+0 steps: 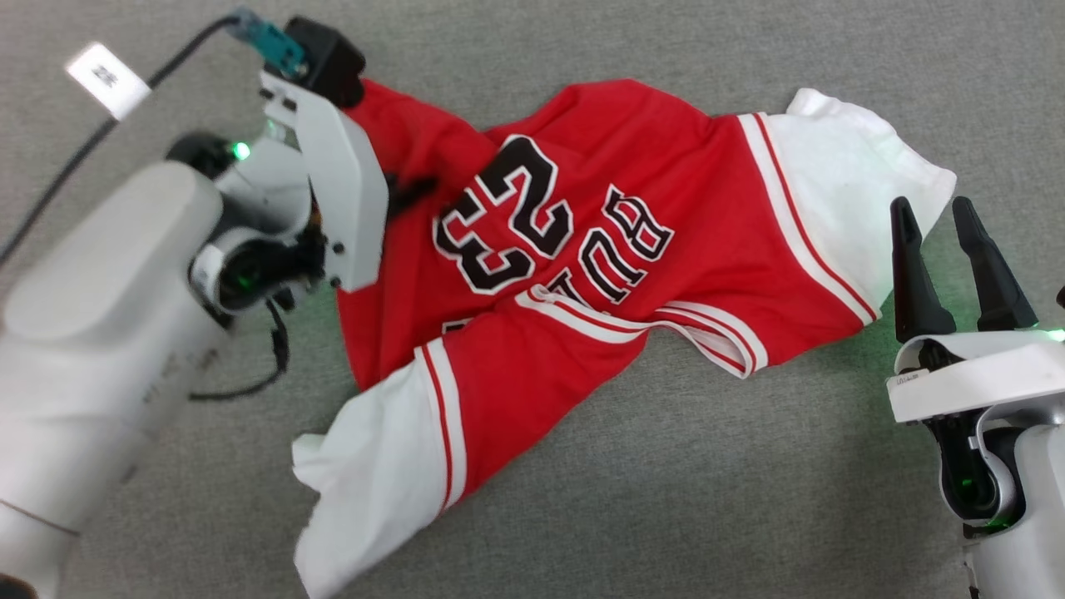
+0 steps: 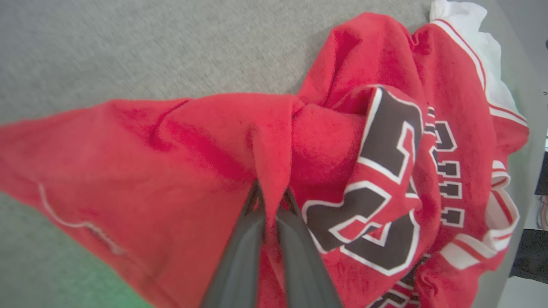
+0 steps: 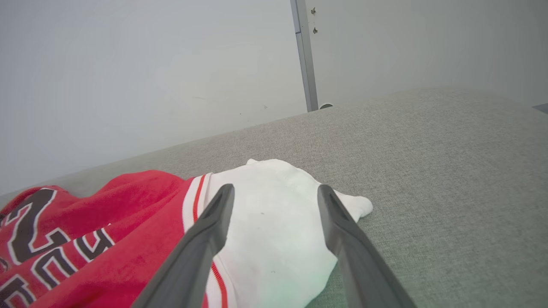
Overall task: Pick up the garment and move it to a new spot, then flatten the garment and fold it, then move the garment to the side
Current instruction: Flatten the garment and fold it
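The garment (image 1: 632, 166), a red jersey with white sleeves and black "BULLS 23" lettering, lies crumpled across the grey surface. My left gripper (image 1: 408, 190) reaches in from the left onto its red body beside the "23". In the left wrist view the left gripper (image 2: 270, 192) is shut, pinching a raised ridge of the garment's red cloth (image 2: 171, 149). My right gripper (image 1: 936, 220) stands open at the right, just beside the white sleeve (image 1: 840, 183). In the right wrist view the right gripper (image 3: 276, 192) hangs open above the sleeve (image 3: 274, 231), apart from it.
A grey fabric surface (image 1: 707, 482) lies under everything. A white label (image 1: 108, 79) and a black cable (image 1: 75, 166) lie at the far left. A pale wall (image 3: 150, 64) with a metal strip (image 3: 305, 55) rises behind the surface's far edge.
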